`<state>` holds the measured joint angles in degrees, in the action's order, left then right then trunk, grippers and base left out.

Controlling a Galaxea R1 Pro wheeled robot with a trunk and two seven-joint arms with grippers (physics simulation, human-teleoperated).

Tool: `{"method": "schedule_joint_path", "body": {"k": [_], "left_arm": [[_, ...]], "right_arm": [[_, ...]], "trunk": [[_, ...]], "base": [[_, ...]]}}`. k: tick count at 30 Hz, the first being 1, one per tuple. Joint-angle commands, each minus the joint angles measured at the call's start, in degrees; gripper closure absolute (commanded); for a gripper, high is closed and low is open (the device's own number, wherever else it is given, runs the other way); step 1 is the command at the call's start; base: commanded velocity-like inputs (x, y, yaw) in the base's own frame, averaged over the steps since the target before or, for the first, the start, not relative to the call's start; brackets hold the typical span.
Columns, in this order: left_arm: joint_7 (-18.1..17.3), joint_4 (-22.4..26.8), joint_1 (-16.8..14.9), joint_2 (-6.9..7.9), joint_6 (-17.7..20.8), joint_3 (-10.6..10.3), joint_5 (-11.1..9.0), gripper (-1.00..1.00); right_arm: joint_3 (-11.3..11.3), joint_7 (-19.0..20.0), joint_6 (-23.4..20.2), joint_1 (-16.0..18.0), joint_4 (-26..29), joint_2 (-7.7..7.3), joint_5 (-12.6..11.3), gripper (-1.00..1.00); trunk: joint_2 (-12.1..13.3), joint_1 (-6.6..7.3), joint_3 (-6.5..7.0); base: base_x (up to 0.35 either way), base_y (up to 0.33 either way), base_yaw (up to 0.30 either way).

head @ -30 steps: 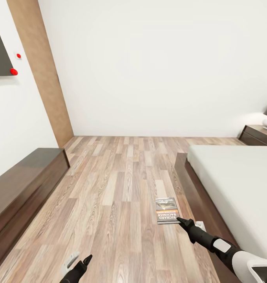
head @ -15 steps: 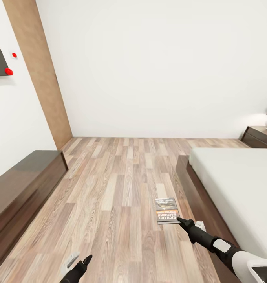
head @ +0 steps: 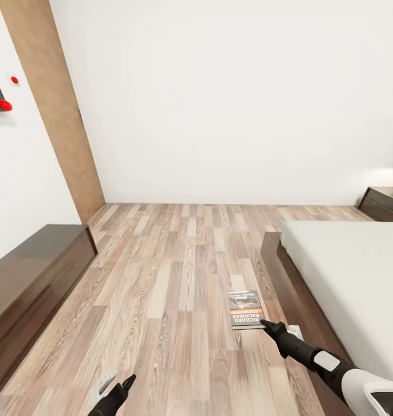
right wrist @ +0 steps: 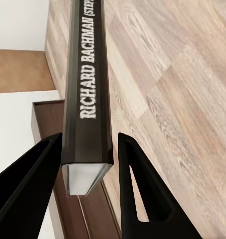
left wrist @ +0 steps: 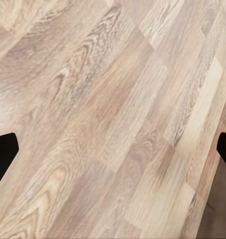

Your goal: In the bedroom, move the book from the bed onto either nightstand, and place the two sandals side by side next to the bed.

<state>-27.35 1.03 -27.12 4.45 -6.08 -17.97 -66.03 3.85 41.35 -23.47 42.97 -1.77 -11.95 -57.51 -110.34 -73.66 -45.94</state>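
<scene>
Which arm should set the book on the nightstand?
Right. The right gripper already has the book between its fingers, and the nightstand lies on that side beyond the bed. The left gripper hangs empty over the floor.

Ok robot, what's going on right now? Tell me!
Right tool shut on the book, held over the floor. Left tool open, holding nothing. Nightstand ahead beside the bed.
</scene>
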Motion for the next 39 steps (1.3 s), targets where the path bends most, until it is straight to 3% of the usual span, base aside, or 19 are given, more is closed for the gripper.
{"method": "schedule_joint_path", "body": {"k": [1,39], "left_arm": [[-0.16,-0.06,-0.04,0.01,-0.25,-0.50,-0.32,-1.00],[-0.15,-0.06,-0.04,0.03,-0.25,-0.49,-0.32,-1.00]], "right_arm": [[0.11,0.29,-0.44,0.10,-0.16,-0.01,-0.76,1.00],[0.15,0.70,-0.39,0.10,-0.87,0.04,-0.76,1.00]], "trunk": [[-0.02,-0.01,-0.05],[-0.02,-0.01,-0.05]], "base": [[0.163,0.000,0.000],[0.164,0.000,0.000]]}}
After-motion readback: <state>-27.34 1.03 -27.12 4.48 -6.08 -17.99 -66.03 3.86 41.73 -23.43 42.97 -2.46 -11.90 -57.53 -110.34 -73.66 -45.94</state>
